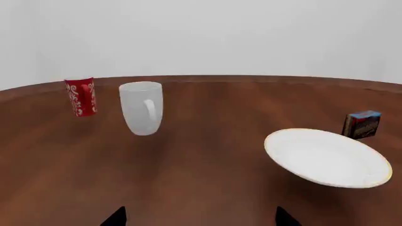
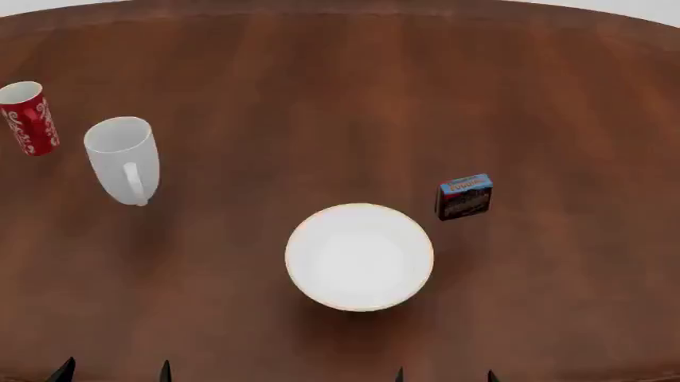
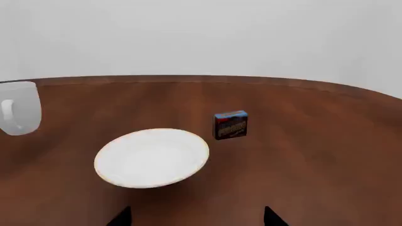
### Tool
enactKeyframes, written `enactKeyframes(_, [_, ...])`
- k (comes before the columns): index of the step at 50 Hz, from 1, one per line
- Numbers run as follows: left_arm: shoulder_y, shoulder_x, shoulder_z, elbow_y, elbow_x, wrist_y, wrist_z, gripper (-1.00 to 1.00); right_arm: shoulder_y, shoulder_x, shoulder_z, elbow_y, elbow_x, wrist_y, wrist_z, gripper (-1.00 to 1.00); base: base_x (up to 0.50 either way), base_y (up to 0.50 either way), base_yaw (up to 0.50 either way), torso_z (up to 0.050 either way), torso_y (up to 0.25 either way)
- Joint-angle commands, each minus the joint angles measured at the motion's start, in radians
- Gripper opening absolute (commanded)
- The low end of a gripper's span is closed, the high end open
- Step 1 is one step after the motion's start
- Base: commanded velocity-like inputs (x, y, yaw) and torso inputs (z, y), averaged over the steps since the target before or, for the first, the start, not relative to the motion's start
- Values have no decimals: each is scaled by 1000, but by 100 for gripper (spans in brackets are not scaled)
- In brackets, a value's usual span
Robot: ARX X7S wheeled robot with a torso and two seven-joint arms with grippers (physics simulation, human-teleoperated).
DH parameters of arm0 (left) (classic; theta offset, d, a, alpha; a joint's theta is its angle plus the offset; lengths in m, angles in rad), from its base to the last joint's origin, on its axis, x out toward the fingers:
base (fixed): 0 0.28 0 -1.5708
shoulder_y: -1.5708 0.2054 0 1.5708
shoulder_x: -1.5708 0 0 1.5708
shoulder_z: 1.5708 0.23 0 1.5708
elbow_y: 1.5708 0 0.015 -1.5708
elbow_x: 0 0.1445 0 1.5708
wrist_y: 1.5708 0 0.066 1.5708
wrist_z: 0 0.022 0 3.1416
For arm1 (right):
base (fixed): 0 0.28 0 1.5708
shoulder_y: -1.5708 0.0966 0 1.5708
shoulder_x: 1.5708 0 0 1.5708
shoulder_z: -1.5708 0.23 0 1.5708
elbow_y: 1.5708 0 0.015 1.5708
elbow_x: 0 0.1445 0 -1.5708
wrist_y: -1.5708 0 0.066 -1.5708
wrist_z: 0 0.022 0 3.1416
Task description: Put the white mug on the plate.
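While both grippers show only spread, empty fingertips (image 2: 66,370), the white mug (image 2: 123,159) stands well left of the plate (image 2: 359,256), bare table (image 2: 318,103) between, red mug (image 2: 29,117) beside.

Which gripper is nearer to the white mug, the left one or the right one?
Left. The left gripper sits at the table's near edge, below the white mug; the right gripper is farther, on the near side of the plate.
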Motion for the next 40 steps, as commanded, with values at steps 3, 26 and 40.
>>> enactKeyframes(3, [7, -38, 50, 21, -36, -5, -30, 100, -2, 21, -31, -10, 20, 9, 26, 100, 0, 0, 0, 0, 0])
enactKeyframes(26, [15, -91, 42, 137, -72, -90, -112, 100, -24, 89, -105, -300, 73, 219, 50, 100, 0, 0, 0, 0, 0])
enactKeyframes(40, [27, -161, -163, 398, -43, -304, -296, 100, 149, 156, -148, -581, 110, 680, 16, 100, 0, 0, 0, 0, 0])
